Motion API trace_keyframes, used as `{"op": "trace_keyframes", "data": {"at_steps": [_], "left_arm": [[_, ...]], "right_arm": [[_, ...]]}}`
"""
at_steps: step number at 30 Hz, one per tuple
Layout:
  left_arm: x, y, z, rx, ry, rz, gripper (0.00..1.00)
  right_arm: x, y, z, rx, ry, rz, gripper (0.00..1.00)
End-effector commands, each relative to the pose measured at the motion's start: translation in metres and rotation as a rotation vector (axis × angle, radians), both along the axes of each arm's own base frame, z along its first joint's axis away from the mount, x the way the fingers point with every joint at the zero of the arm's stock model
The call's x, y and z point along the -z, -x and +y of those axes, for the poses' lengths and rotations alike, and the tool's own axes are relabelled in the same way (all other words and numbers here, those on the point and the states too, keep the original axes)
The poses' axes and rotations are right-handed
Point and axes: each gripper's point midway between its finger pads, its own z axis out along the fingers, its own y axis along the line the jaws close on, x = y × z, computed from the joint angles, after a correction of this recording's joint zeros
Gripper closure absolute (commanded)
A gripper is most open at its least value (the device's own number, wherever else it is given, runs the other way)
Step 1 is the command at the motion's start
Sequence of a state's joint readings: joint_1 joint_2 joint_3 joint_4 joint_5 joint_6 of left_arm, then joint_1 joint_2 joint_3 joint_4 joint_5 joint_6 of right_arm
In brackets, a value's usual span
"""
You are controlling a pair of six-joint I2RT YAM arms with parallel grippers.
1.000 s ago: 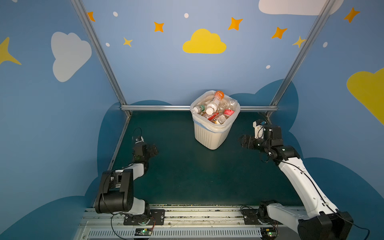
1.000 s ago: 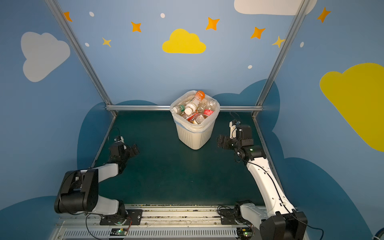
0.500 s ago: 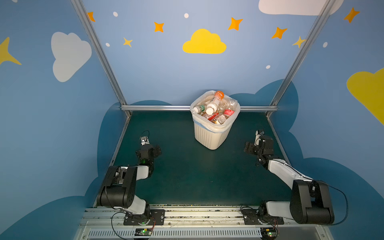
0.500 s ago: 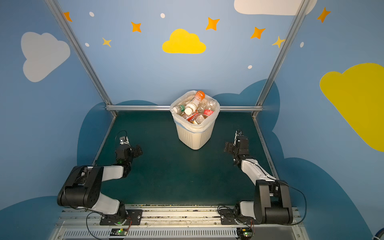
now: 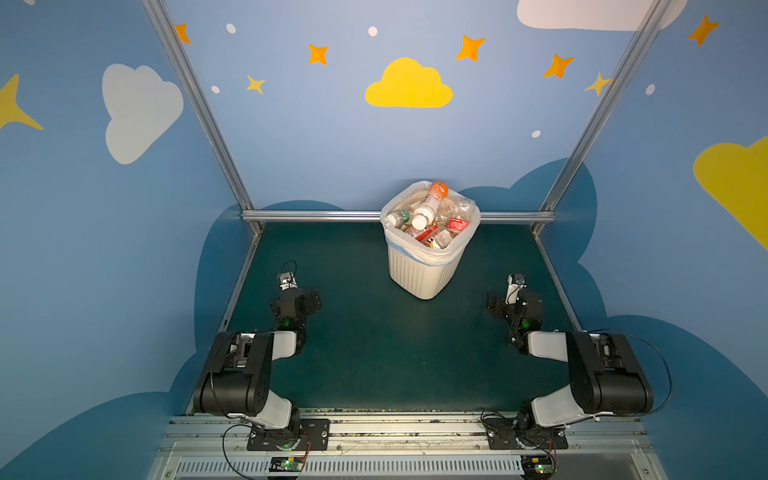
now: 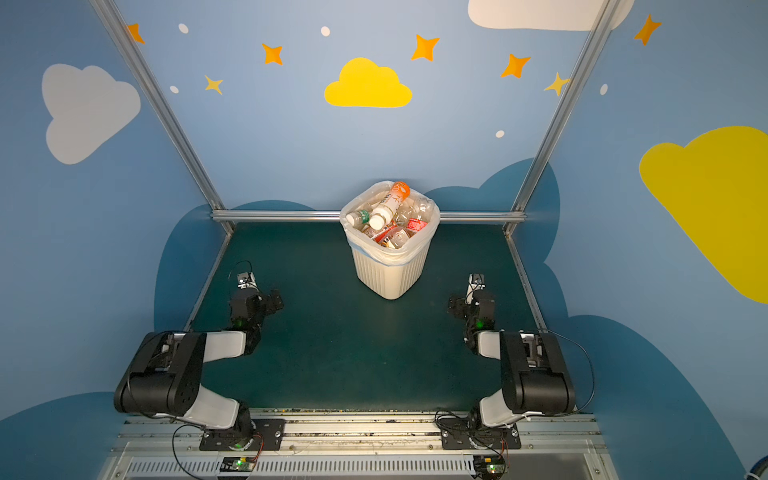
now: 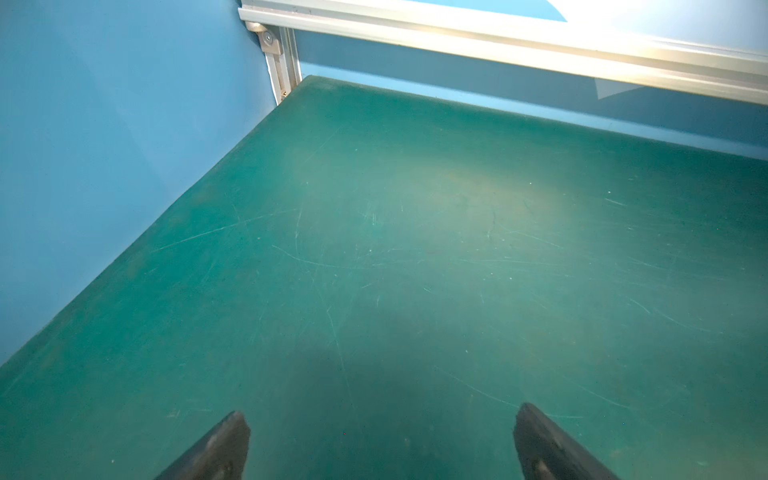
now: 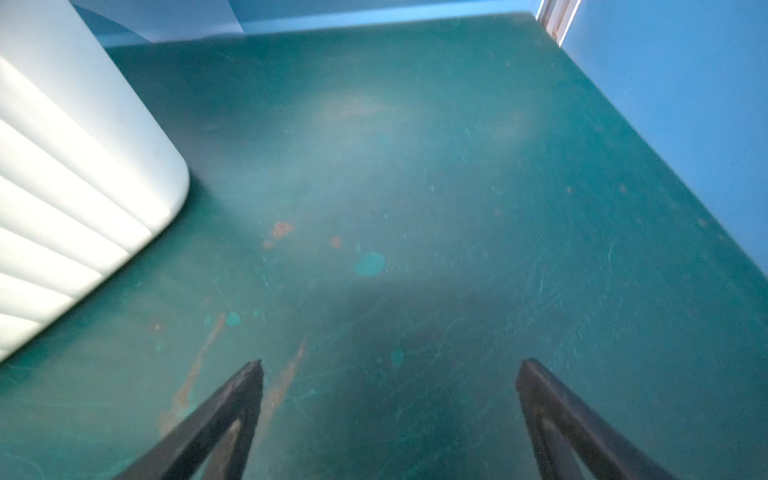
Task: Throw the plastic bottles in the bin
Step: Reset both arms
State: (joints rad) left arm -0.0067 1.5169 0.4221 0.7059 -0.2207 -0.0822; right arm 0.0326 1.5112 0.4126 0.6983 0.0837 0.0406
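Two arms sit folded low at the near edge of the green table (image 5: 374,353), one to each side. On the left gripper (image 7: 382,415) the jaws are spread wide with nothing between them, only scratched mat underneath; it sits close to the left wall. On the right gripper (image 8: 390,365) the jaws are equally wide apart, nothing held, over stained mat. My right wrist camera catches the ribbed side of the bin (image 8: 62,187) just off to one side, clear of the fingers.

Farther out, in both top views, the bin (image 5: 415,278) (image 6: 386,278) stands upright toward the back middle of the table, ahead of both grippers and between them, somewhat nearer the right one. A white bag (image 5: 436,255) is folded over its rim, blue band showing. I see the plastic bottles (image 5: 430,226) heaped inside up to the brim. Topmost is a white-capped bottle with an orange end (image 5: 432,199), tilted, with the orange end poking over the far rim. Beside it lies a bottle with a green label (image 5: 400,217); a red label (image 5: 458,224) shows toward the right. The print on the labels is too small for me to read.

Behind the bin is a metal rail (image 5: 316,216), then a blue wall (image 5: 374,145) with clouds and stars.
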Motion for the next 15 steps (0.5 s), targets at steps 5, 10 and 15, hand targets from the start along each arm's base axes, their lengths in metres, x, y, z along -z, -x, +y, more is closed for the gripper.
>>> {"op": "trace_keyframes", "data": {"at_steps": [5,10,15], "left_arm": [[-0.0016,-0.0070,-0.0012,0.014,0.000,0.006,0.00],[-0.0045,-0.0045,-0.0014,0.015,-0.002,-0.010,0.00],[-0.0059,-0.0033,-0.0023,0.016,-0.007,-0.019,0.00]], "right_arm": [[-0.0167,-0.0110,0.0023,-0.018,0.000,-0.060,0.04],[-0.0183,-0.0097,0.0043,-0.019,0.016,-0.072,0.04],[-0.0200,-0.0083,0.0066,-0.019,0.033,-0.082,0.04]]}}
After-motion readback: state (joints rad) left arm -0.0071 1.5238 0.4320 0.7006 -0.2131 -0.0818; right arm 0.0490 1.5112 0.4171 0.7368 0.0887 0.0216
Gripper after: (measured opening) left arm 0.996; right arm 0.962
